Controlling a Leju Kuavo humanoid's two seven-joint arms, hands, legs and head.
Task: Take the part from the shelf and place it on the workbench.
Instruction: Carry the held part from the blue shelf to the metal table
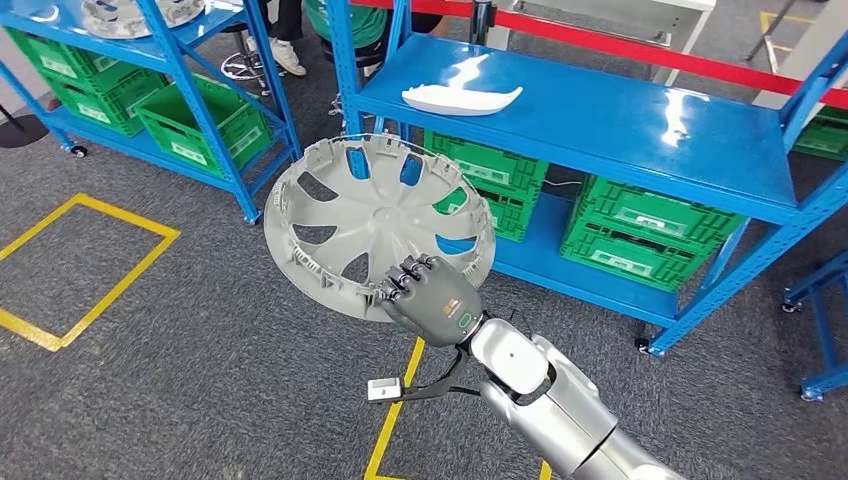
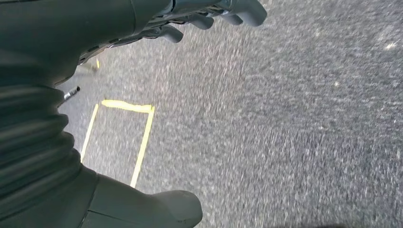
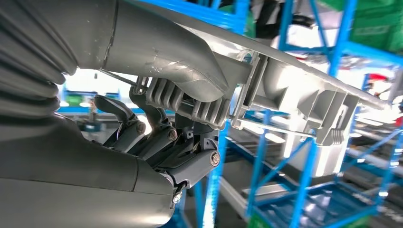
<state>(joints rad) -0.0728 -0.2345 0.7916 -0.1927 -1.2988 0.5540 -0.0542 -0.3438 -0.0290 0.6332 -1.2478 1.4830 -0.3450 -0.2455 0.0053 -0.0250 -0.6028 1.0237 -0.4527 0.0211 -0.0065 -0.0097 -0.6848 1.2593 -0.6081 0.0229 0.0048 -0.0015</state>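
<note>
A round grey wheel cover (image 1: pixel 375 222) with spoke cut-outs hangs in the air in front of the blue shelving, its inner ribbed side facing me in the head view. My right hand (image 1: pixel 430 292) grips its lower rim, fingers curled over the edge. In the right wrist view the thumb and fingers (image 3: pixel 166 137) clamp the cover's rim (image 3: pixel 290 90). My left hand (image 2: pixel 209 16) hangs above grey carpet with its fingers apart and nothing in them.
A blue shelf unit (image 1: pixel 610 125) stands ahead, carrying a white moulded part (image 1: pixel 460 97) and green crates (image 1: pixel 640 240) below. A second blue rack (image 1: pixel 150 70) with green crates is at the left. Yellow floor tape (image 1: pixel 80 270) marks squares on the carpet.
</note>
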